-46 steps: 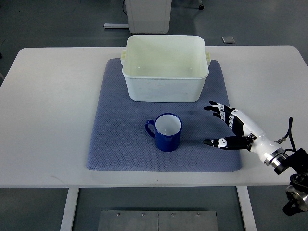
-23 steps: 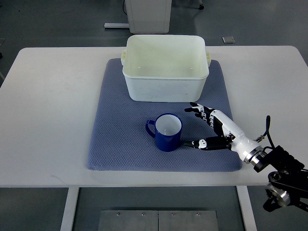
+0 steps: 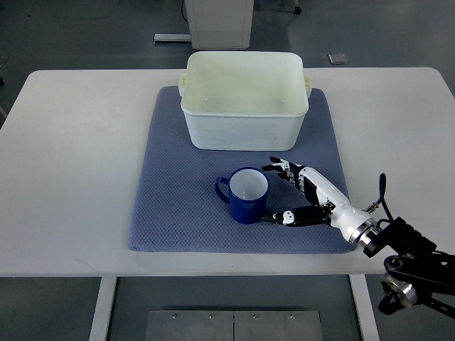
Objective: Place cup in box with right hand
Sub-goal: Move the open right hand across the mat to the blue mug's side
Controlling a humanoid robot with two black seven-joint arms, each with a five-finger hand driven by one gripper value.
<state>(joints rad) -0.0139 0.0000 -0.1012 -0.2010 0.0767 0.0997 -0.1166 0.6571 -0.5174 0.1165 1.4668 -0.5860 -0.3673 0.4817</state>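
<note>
Cup (image 3: 246,195) unmoved; right robot hand (image 3: 295,193), fingers spread, has moved closer beside it.

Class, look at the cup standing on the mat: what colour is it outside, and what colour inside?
The cup is dark blue outside and white inside, seen in the top view.

Navy-blue cup (image 3: 244,197) — white inside, cream-white box (image 3: 244,132), blue-grey dotted mat (image 3: 178,206), white table (image 3: 78,170)

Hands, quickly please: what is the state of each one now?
Left hand: not in view.
Right hand: open, fingers spread beside the cup, holding nothing.
</note>
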